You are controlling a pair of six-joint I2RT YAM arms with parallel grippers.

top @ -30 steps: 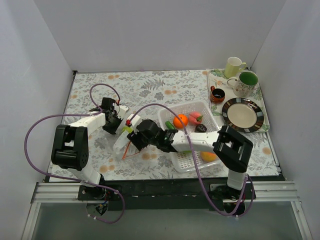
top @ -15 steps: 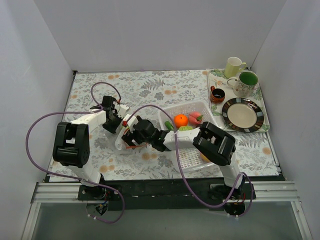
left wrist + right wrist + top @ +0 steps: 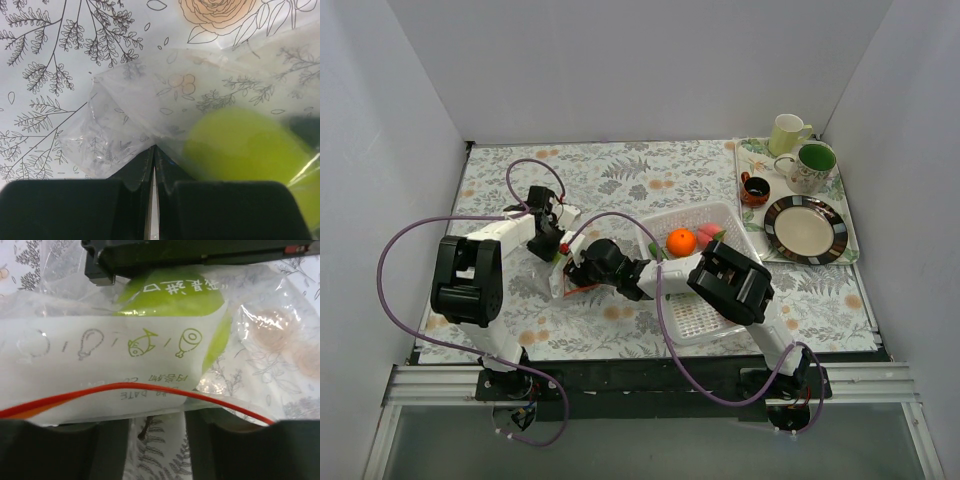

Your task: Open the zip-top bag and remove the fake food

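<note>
The right arm has folded in toward 9 o'clock over the last second, its elbow now hanging above the white perforated basket [image 3: 718, 213]. Its end effector [image 3: 157, 426] has pressed closer to the zip-top bag [image 3: 563, 274]. The left end effector [image 3: 152, 162] has stayed almost still, holding the bag's end. The bag lies on the floral surface [image 3: 620, 180] at 9 o'clock from the basket, stretched between the two end effectors.

In the left wrist view, the left jaws are clenched on a fold of clear film at the bag's closed end. A light green round fruit [image 3: 245, 145] sits inside the bag at 3 o'clock of that pinch.

In the right wrist view, the red zip strip [image 3: 200, 396] runs across the right fingertips. The right jaws stand slightly parted, the patterned surface shows in the gap, and no film is clamped there as far as the view shows.

The strip bows, but whether the mouth has split cannot be told.

An orange [image 3: 681, 241] and a peach-red piece [image 3: 712, 236] rest in the basket, so most of the fake food looks already out. The green fruit seems to be what remains. With the tail anchored and the bag taut, the likely next step is working the mouth open at the strip. A weak hold there could let the film slip.
</note>
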